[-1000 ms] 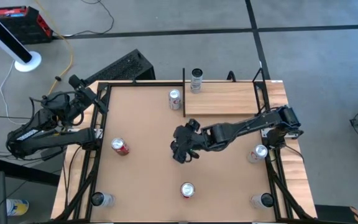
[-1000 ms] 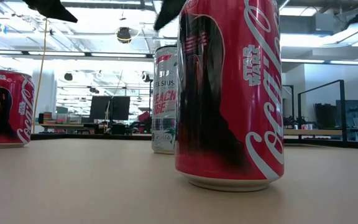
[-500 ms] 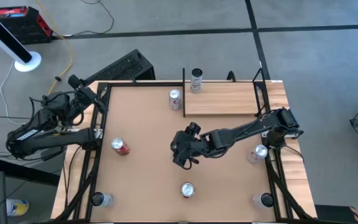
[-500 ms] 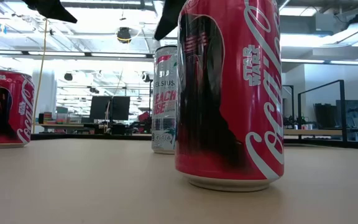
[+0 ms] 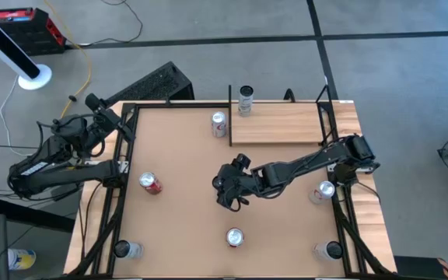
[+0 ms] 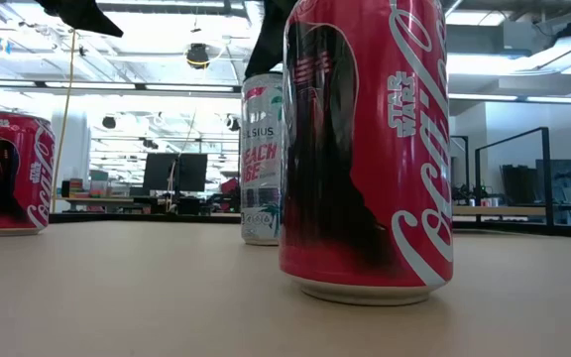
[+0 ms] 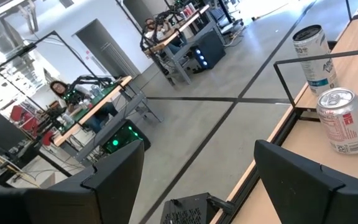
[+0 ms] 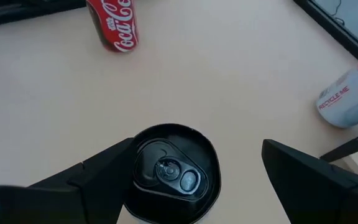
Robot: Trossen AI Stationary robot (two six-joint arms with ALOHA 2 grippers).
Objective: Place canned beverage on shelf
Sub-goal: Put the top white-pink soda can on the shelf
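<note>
The Celsius can (image 8: 169, 174) with the black top stands on the brown table (image 5: 177, 155), right under the right pincer (image 5: 225, 190). The pincer hangs just over the can. Its two fingers (image 8: 98, 171) are wide apart, one on each side of the can, and they do not touch it. So the can is not grabbed yet. I think most of the job is left: go down, close on the can, lift it, carry it and set it down on the shelf (image 5: 278, 124). The shelf is the small pale wood board well past the pincer, at the far side of the table. One tall can (image 5: 245, 99) is at the shelf's far corner. A silver and red can (image 5: 218, 124) stands on the table just beside the shelf. A red Coca-Cola can (image 5: 234, 236) stands near the pincer, on the side away from the shelf. One more red Coca-Cola can (image 5: 150, 183) stands off to the pincer's side, toward the left arm. The left pincer (image 5: 103, 113) waits at the left edge of the table, and its fingers are apart too. The table is flat and smooth. Around it is a big bright room with a grey floor, ceiling lights, desks and screens. A person (image 7: 58, 90) sits at a desk far away.
</note>
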